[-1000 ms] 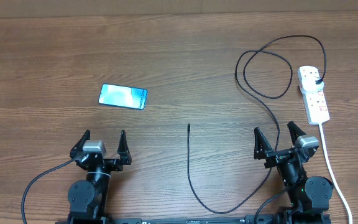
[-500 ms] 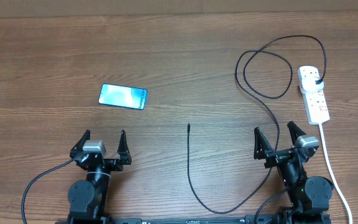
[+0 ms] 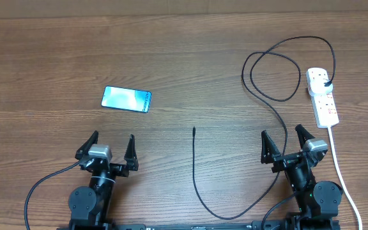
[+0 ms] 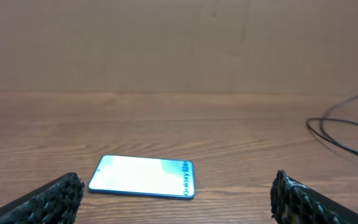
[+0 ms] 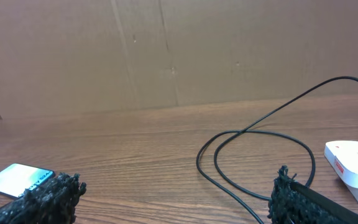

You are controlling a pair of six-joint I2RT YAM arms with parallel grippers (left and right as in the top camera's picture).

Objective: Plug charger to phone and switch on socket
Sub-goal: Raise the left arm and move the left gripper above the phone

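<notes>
The phone [image 3: 126,99] lies flat on the wooden table at the left, screen lit pale blue; it also shows as the phone [image 4: 143,177] just ahead of my left gripper [image 4: 178,190]. That left gripper [image 3: 112,143] stands open and empty, a little nearer the front edge than the phone. The charger cable [image 3: 195,172] has its free tip [image 3: 194,130] at the table's middle, loops at the right and ends in a black plug [image 3: 325,82] seated in the white socket strip [image 3: 322,96]. My right gripper [image 3: 285,139] is open, empty, left of the strip's cord. The cable loop [image 5: 253,155] lies ahead of it.
The strip's thick white cord [image 3: 341,172] runs down the right side to the front edge, past the right arm. A brown cardboard wall [image 5: 179,50] closes the far side of the table. The white strip's end [image 5: 353,163] shows at the right of the right wrist view.
The left gripper has shifted slightly to the right. The right arm, phone, cable and strip have not moved.
</notes>
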